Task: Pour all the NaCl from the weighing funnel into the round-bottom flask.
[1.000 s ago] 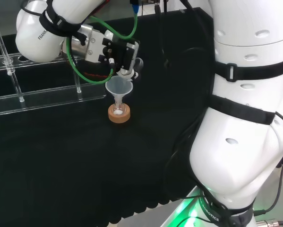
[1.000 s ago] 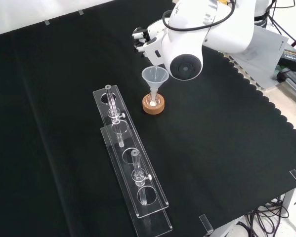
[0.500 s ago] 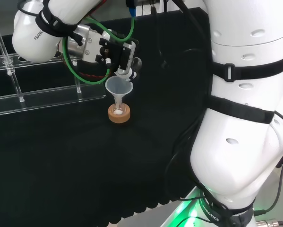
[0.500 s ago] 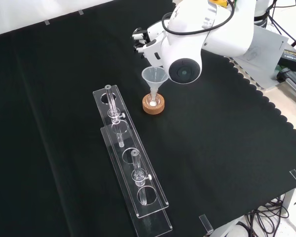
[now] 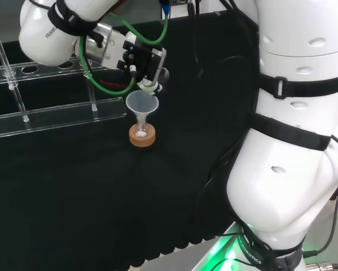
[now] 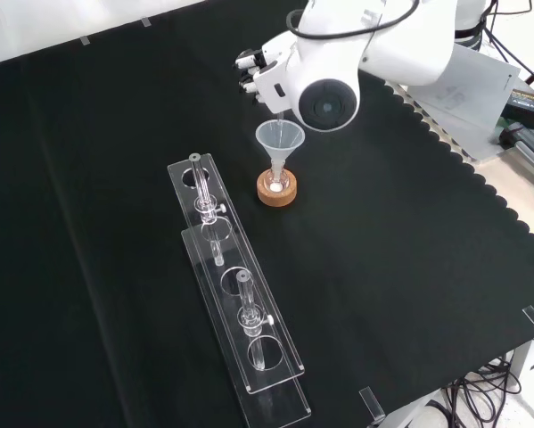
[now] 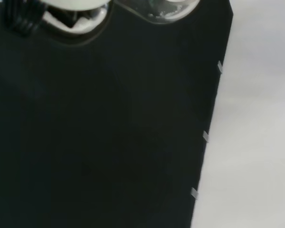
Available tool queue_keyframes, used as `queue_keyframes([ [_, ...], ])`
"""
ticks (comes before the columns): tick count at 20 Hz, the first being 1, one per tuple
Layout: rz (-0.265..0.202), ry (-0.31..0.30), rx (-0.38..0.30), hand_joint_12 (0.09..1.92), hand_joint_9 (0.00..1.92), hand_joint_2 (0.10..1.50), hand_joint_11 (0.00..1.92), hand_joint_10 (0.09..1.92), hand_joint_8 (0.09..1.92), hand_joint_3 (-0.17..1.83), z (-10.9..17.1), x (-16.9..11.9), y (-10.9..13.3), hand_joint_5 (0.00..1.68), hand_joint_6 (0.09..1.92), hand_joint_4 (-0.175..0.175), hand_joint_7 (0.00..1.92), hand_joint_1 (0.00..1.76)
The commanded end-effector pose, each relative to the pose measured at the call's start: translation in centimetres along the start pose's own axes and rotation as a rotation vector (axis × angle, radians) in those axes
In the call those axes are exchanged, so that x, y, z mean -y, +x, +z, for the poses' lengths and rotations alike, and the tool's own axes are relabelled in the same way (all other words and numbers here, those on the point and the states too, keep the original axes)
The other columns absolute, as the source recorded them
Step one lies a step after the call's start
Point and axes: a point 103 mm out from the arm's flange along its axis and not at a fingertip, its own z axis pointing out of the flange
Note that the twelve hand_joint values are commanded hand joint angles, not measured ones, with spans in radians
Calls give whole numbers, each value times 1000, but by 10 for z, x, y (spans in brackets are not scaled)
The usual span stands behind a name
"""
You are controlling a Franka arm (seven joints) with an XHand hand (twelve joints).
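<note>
1. Clearly, the key relation is vertical: the hand (image 5: 148, 66) hovers just above and slightly behind the wide mouth of a clear funnel (image 5: 141, 105), which stands upright with its stem running straight down.
2. That stem enters a small round-bottom flask (image 5: 141, 133), seated on a cork ring (image 5: 141, 138) on the black cloth (image 6: 409, 267); a little white powder shows at the flask's bottom in both the head and front views.
3. The fingers (image 6: 249, 69) are curled on a weighing funnel; the front view shows their tips bunched beside the arm's white link, and a clear glass shape (image 7: 173, 7) sits near the palm in the wrist view, blurred.
4. Judging from this, any further pour must fall straight down the funnel's long axis, so the hand needs to stay centred over the rim.
5. One clear two-tier rack with glass tubes stands well apart from the flask and plays no part.
</note>
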Motion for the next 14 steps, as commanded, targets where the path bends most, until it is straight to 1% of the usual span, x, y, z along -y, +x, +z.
queue_keyframes([
  [1, -18, -45, -135, 1058, 1091, 691, 798, 289, 654, 649, 8, -3, -11, 1198, 803, 175, 696, 1101],
  [3, -23, -70, -229, 1057, 1091, 691, 798, 288, 654, 649, 11, -3, -17, 1198, 803, 175, 696, 1101],
  [6, -29, -116, -350, 1056, 1092, 691, 799, 288, 654, 649, 15, -5, -28, 1198, 804, 175, 696, 1101],
  [10, -40, -158, -451, 1054, 1094, 692, 800, 287, 655, 649, 19, -6, -37, 1197, 805, 175, 697, 1101],
  [14, -51, -186, -528, 1053, 1099, 692, 802, 287, 655, 649, 24, -8, -44, 1197, 806, 175, 699, 1101],
])
